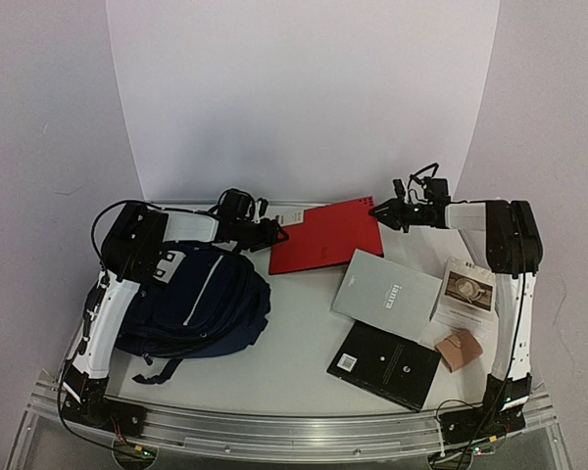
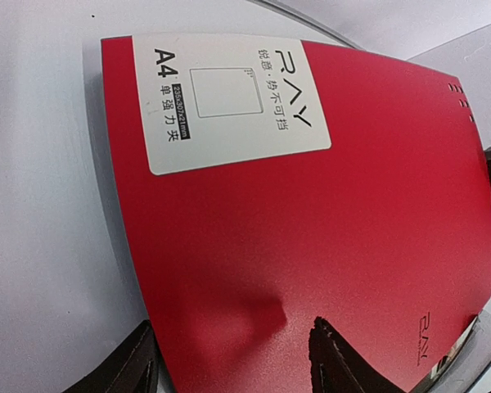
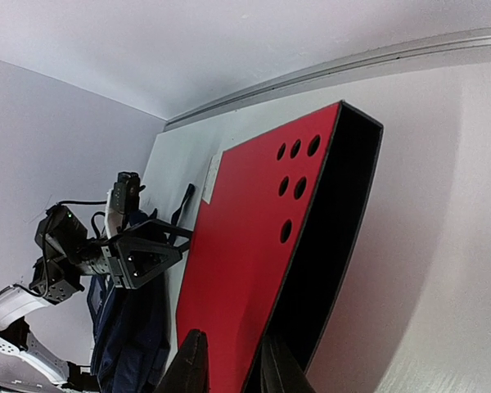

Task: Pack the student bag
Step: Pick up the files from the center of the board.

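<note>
The student bag (image 1: 196, 304) is a dark navy backpack lying at the left of the table under my left arm; its edge shows in the right wrist view (image 3: 119, 344). A red A4 box folder (image 1: 325, 235) lies at the back centre. My left gripper (image 1: 274, 233) is open at the folder's left corner; in the left wrist view (image 2: 233, 327) one finger is over the table and the other over the red cover (image 2: 311, 229). My right gripper (image 1: 377, 211) is closed narrowly on the folder's right corner (image 3: 229, 344), with the red cover (image 3: 245, 246) between its fingers.
A grey booklet (image 1: 387, 294), a black book (image 1: 384, 364), a white leaflet with a cup picture (image 1: 467, 294) and a small tan wallet (image 1: 463, 350) lie at the right. A white curved backdrop stands behind the table.
</note>
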